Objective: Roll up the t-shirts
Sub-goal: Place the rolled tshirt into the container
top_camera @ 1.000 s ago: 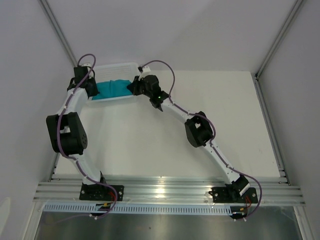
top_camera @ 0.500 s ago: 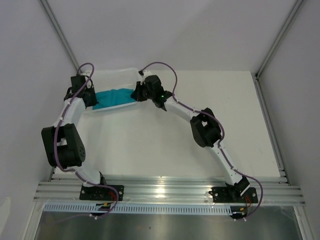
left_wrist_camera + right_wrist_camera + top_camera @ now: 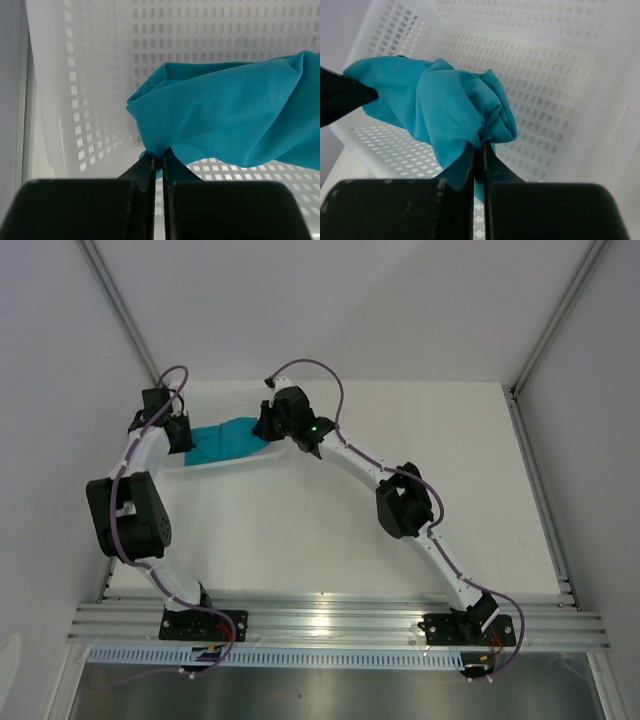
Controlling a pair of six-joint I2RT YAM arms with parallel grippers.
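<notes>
Spanning left to right, the t-shirt (image 3: 228, 440) hangs over the basket (image 3: 80, 100) at the far left of the tabletop (image 3: 300, 530); the left end effector (image 3: 161, 159) and right end effector (image 3: 479, 148) each clamp its nearer end (jaws pressed together on cloth).

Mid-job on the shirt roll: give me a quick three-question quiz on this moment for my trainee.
1. True or false: the left gripper and the right gripper are both shut on the teal t-shirt.
2. The t-shirt is: A) spread flat on the table; B) bunched, strung between the grippers at the white plastic basket; C) rolled up near the arm bases.
3. In the top view, which gripper holds the shirt's leftmost end?
Key: 1 true; 2 B; 3 the left.
</notes>
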